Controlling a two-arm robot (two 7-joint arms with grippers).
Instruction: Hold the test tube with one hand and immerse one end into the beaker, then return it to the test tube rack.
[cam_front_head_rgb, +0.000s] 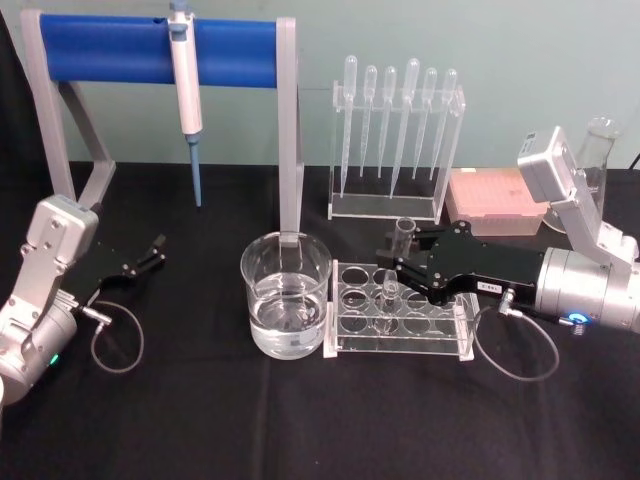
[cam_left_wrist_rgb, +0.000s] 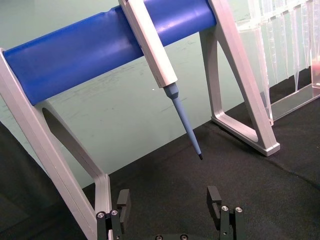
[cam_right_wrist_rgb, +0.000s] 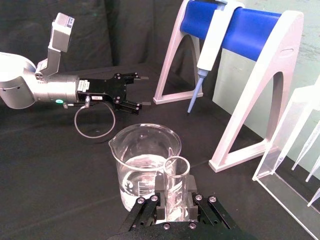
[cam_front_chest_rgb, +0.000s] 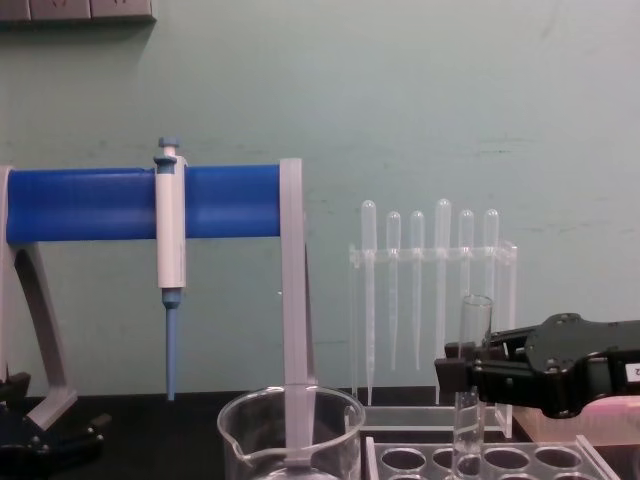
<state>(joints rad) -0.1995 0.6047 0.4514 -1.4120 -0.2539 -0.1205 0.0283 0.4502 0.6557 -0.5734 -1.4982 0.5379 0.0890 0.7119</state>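
Near the middle of the black worktop, your right gripper (cam_front_head_rgb: 405, 262) has its fingers pinched on the test tube (cam_front_head_rgb: 397, 262), which stands upright in the clear rack (cam_front_head_rgb: 400, 322) just beside the water-filled beaker (cam_front_head_rgb: 286, 295). You've got the grasp; by my judgement the lift, the dip and the return are all done, and only the release is still ahead. Your left gripper (cam_front_head_rgb: 152, 252) rests near the worktop's left edge, fingers spread, holding nothing

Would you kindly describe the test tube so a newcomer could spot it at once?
Start at the wide clear glass beaker holding water at the table's centre; right beside it stands a clear rack with round holes. Upright in that rack, gripped by the black right gripper, is the clear glass test tube, far wider than the thin bulb-topped pipettes behind.
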